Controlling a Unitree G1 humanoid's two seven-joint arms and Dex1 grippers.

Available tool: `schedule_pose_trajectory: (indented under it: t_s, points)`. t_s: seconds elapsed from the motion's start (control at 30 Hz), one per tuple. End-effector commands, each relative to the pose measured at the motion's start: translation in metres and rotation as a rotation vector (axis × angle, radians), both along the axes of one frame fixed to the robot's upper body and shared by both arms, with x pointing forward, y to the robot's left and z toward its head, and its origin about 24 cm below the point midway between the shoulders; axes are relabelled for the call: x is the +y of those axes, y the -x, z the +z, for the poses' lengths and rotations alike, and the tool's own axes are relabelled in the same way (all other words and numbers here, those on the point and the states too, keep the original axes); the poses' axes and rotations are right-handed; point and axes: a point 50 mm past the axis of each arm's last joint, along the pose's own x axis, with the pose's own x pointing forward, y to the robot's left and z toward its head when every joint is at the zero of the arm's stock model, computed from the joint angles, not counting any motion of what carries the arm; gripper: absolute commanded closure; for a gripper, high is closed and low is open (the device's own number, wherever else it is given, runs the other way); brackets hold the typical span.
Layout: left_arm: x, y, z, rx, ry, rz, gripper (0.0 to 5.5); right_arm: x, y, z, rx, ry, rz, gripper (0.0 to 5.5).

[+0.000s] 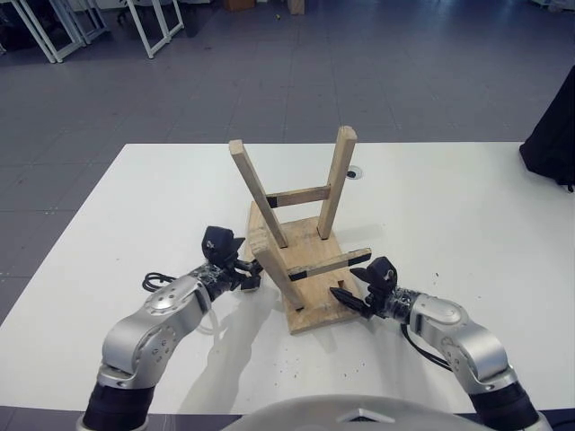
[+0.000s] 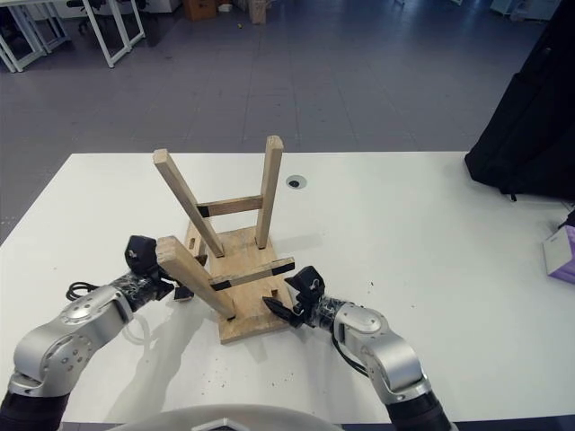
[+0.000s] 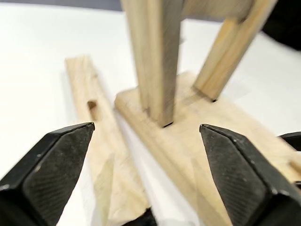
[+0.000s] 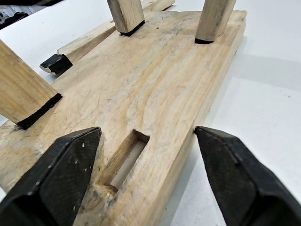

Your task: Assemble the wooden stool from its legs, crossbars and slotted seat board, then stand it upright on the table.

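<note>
- Surface: a white table, with a small round grommet set in it behind the work and wood crumbs scattered near the front edge.
- Room: grey tiled floor beyond the far edge, and white metal frames standing well back.
- Right side: a black bag overlaps the table's far right corner, and a purple box sits at the right edge. Both are well apart from the work.
- Stool: upside down near the middle of the table, towards the front. The seat board lies flat with three legs up (two far, one near), one crossbar joins the two far legs, and another sticks out from the near leg with its far end free.
- One slot in the board stands open.
- A loose wooden piece lies flat on the table just beside the board's left edge.
- Left gripper: low over the table beside the near leg, jaws apart and holding nothing.
- Right gripper: at the board's right edge by the open slot, jaws apart. One finger is over the board and the other over bare table; whether they touch cannot be told.
- Open room: wide bare tabletop lies right of the stool and behind it.
</note>
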Motion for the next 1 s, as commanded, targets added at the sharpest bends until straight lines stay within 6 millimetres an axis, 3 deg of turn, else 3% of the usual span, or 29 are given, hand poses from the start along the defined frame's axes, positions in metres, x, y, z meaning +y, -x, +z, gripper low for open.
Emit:
schedule_pose_trajectory:
  t_s: [0.03,0.23,0.43,0.63,0.83,1.0]
  points:
    - [0.002,-0.001,-0.016,0.065,-0.078,0.056,1.36,-0.013,0.004,-0.019,0.087,0.107,-0.009,1.82]
    - [-0.016,-0.003,-0.027,0.092,-0.075,0.075,1.36,-0.013,-0.001,-0.018,0.074,0.111,0.009,1.82]
    - [-0.004,-0.004,-0.037,0.133,-0.121,0.154,1.36,-0.011,0.000,-0.019,0.072,0.109,0.012,1.82]
    - [0.013,-0.006,-0.040,0.099,-0.163,0.260,2.25,-0.010,0.000,-0.018,0.061,0.109,0.007,1.82]
    - [0.006,-0.013,-0.031,-0.071,-0.079,0.255,3.24,-0.014,-0.007,-0.010,0.025,0.101,0.012,1.82]
    - [0.014,-0.012,-0.040,-0.059,-0.104,0.288,3.98,-0.015,-0.013,0.005,-0.008,0.066,0.001,1.82]
